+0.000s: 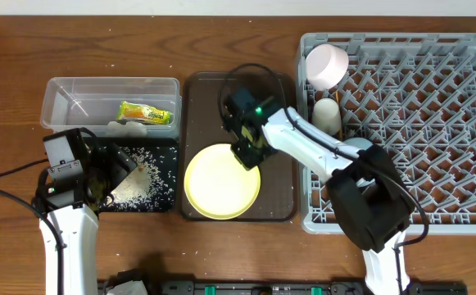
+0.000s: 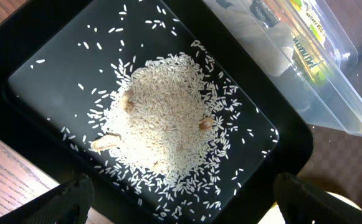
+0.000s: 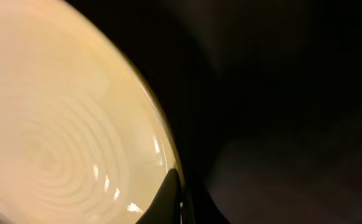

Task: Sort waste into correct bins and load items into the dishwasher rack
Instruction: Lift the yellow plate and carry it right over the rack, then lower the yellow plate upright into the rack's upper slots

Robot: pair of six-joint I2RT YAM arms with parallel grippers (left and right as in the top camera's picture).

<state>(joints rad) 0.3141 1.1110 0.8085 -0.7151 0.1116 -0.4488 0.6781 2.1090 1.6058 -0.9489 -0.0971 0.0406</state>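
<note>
The yellow plate (image 1: 217, 184) lies on the dark brown serving tray (image 1: 280, 201). My right gripper (image 1: 251, 154) is shut on the plate's upper right rim. In the right wrist view one finger lies over the plate (image 3: 62, 124) and the other outside it, with the right gripper (image 3: 179, 200) pinching the edge. My left gripper (image 1: 113, 170) hangs open over the black tray (image 1: 165, 205), its fingertips (image 2: 75, 198) wide apart above the rice (image 2: 168, 124). The snack wrapper (image 1: 146, 113) lies in the clear tub (image 1: 57, 90). The pinkish bowl (image 1: 328, 64) and white cup (image 1: 328, 115) sit in the grey rack (image 1: 467, 221).
The clear tub (image 2: 330, 106) borders the black tray (image 2: 37, 56) on its far side. The serving tray lies between the bins and the rack. My right arm reaches across the rack's left wall. Bare wooden table (image 1: 8, 49) surrounds everything.
</note>
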